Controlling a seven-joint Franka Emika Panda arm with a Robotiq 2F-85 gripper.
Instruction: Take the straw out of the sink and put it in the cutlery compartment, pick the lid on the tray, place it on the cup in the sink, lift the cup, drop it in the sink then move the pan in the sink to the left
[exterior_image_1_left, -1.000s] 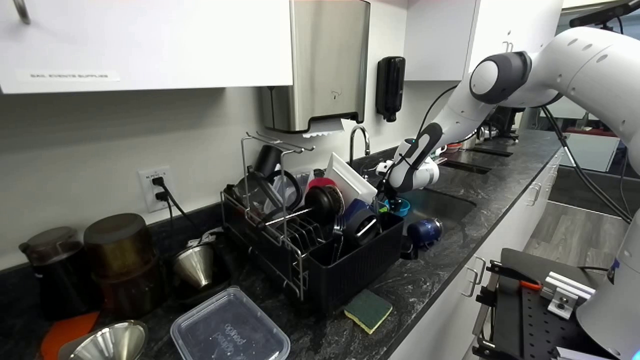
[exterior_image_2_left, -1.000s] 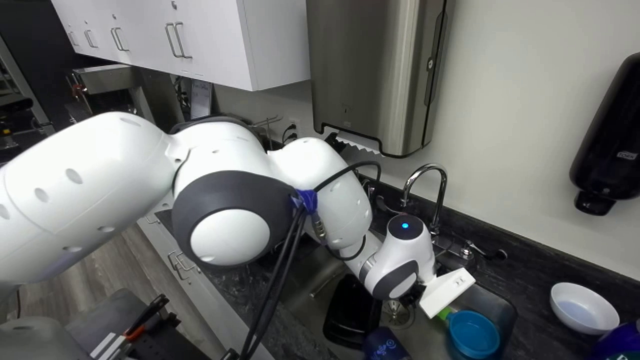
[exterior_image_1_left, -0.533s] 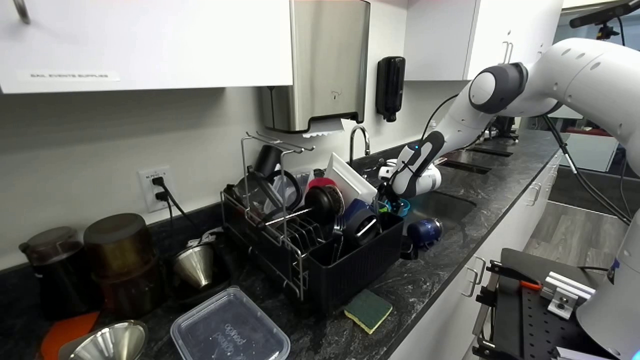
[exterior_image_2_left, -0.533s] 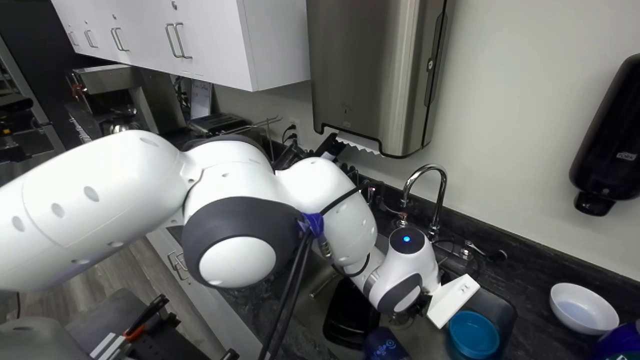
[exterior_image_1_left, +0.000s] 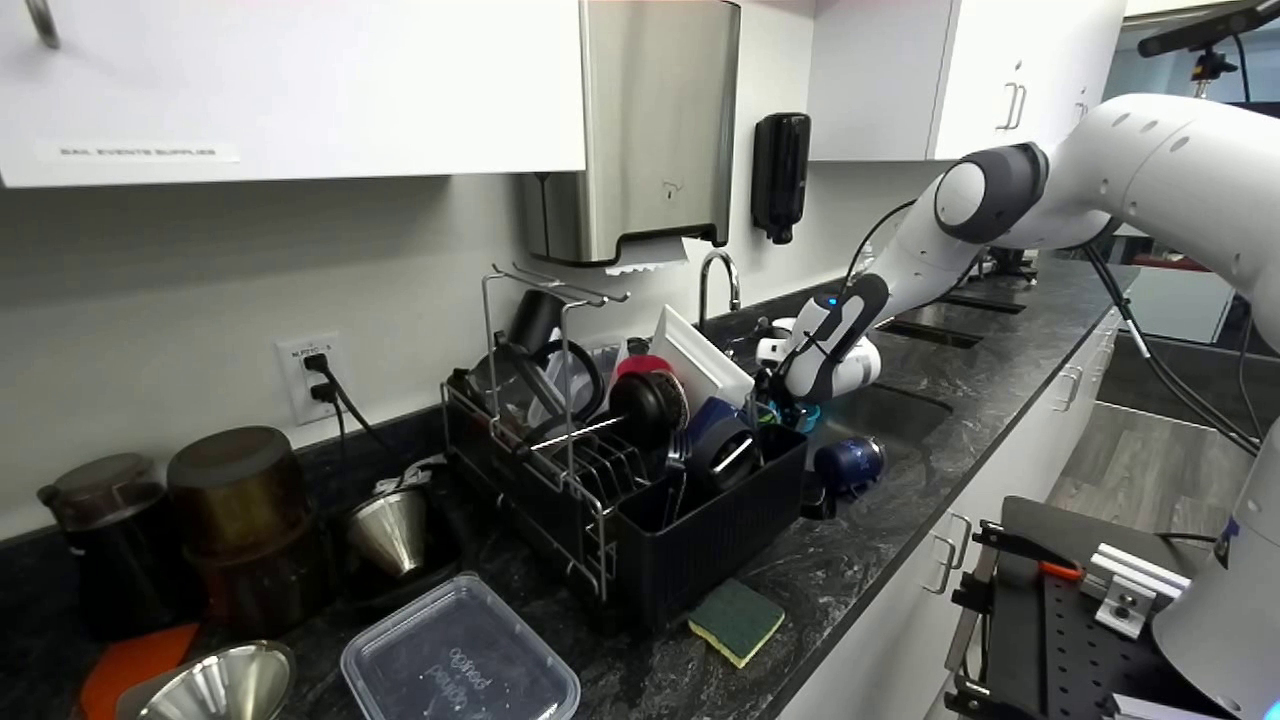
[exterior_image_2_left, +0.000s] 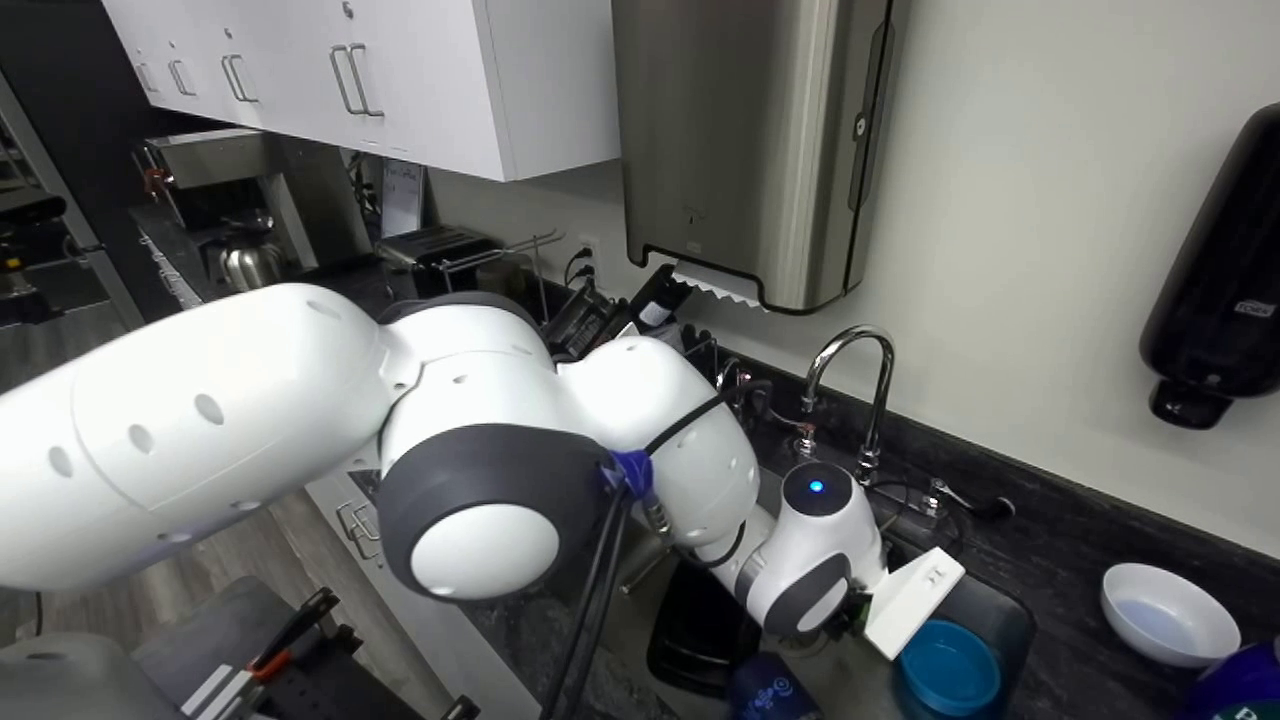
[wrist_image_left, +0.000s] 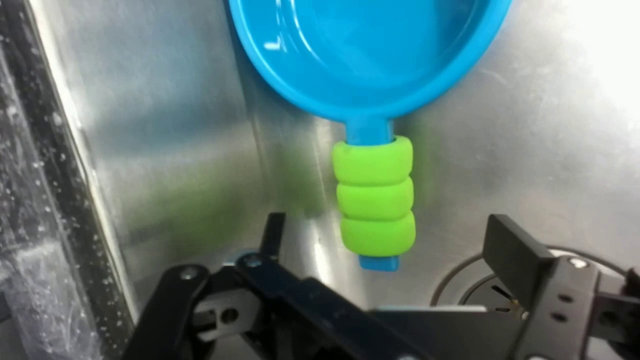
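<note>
Pan (wrist_image_left: 370, 60) lies in the sink (wrist_image_left: 540, 150), near one side wall, its handle (wrist_image_left: 376, 200) pointing toward the tool (wrist_image_left: 392, 245). Tool: jaws spread wide, holding nothing. In the wrist view the fingers (wrist_image_left: 515, 250) stand to either side of the handle's end, apart from it; height above it cannot be told.

Step in hand, by my reading: the last one, moving the pan, its handle not yet gripped. Next move calls for a short advance and descent until the handle sits well between the fingers, then a squeeze and a shift to the left (whose left, the task sentence does not say). Handle runs nearly square to the line joining the fingers, so little turning seems needed. Pan may pivot if caught only by the handle's tip.

Views: only the wrist view gives the handle whole. In an exterior view a white block (exterior_image_2_left: 915, 605) on the arm (exterior_image_2_left: 240, 420) covers most or all of it, but the cup (exterior_image_2_left: 770, 690) and a black item (exterior_image_2_left: 700, 635) show in the sink, and a white bowl (exterior_image_2_left: 1170, 615) on the table (exterior_image_2_left: 1060, 550); the wrist view has none of these three. In an exterior view little of the pan shows, but rack (exterior_image_1_left: 710, 550) and sponge (exterior_image_1_left: 738, 620) do. Tap (exterior_image_2_left: 884, 390): both exterior views only.
</note>
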